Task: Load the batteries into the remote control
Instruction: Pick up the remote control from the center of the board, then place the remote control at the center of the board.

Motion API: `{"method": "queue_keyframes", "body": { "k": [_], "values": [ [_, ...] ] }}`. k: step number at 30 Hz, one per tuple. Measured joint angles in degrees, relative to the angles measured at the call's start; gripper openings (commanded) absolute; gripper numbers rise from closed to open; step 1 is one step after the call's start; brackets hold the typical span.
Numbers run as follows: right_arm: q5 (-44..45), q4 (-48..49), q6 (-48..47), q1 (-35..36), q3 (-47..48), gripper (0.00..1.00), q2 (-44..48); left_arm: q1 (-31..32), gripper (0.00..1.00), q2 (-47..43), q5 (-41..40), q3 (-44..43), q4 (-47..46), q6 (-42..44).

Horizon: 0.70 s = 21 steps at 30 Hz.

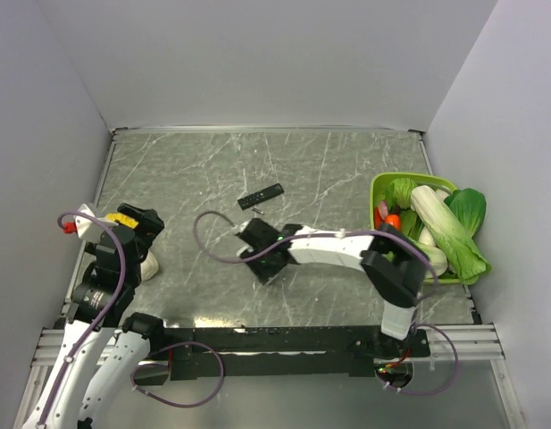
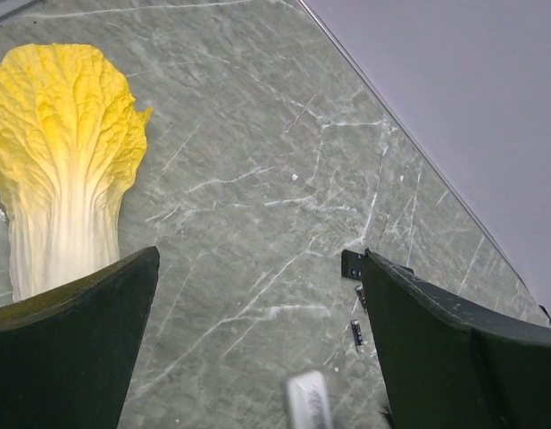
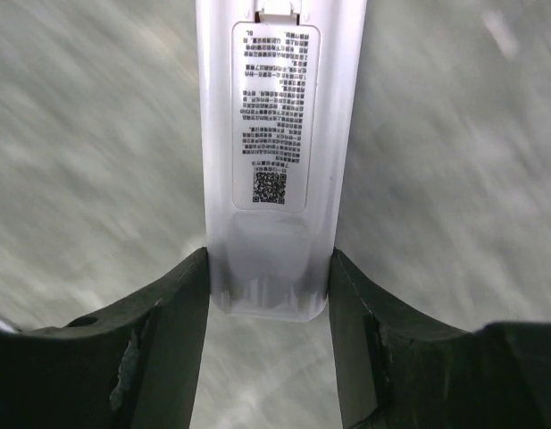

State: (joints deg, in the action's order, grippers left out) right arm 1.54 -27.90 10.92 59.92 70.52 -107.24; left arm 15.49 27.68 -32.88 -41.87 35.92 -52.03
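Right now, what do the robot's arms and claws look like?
The left arm and right arm have white links with black joints, and a purple cable loops along each. The left gripper and right gripper have wide black fingers; the right's look scuffed.

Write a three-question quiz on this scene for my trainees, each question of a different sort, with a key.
1. True or false: the white remote lies with its buttons facing up.
2. What sits between the fingers of the right hand? A) a black remote B) the white remote C) a cabbage
3. What colour is the basket?

Key: 1 false, its label side with the printed code faces up; 2 B; 3 green.
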Motion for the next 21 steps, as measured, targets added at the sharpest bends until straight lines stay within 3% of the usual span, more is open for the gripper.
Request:
{"method": "queue_keyframes", "body": {
  "k": [4,10,17,21],
  "values": [
    [0.35,-0.7,2.05,-5.64,-9.16,0.09,10.34,0.37,0.99,-0.22,0.13,1.55,-1.68,1.44],
    [1.01,0.04,4.46,-19.89,-21.09,0.07,23.54,0.7,0.99,-0.52,1.66,3.26,-4.09,3.69],
    [-1.03,1.57,6.01,-32.17,-26.6,0.1,26.4,0.9,0.97,-0.85,3.96,3.28,-6.64,6.97],
    [-2.82,2.82,6.73,-35.52,-27.56,0.13,26.4,0.9,0.97,-0.85,5.22,3.28,-7.43,8.52]
  ]
}}
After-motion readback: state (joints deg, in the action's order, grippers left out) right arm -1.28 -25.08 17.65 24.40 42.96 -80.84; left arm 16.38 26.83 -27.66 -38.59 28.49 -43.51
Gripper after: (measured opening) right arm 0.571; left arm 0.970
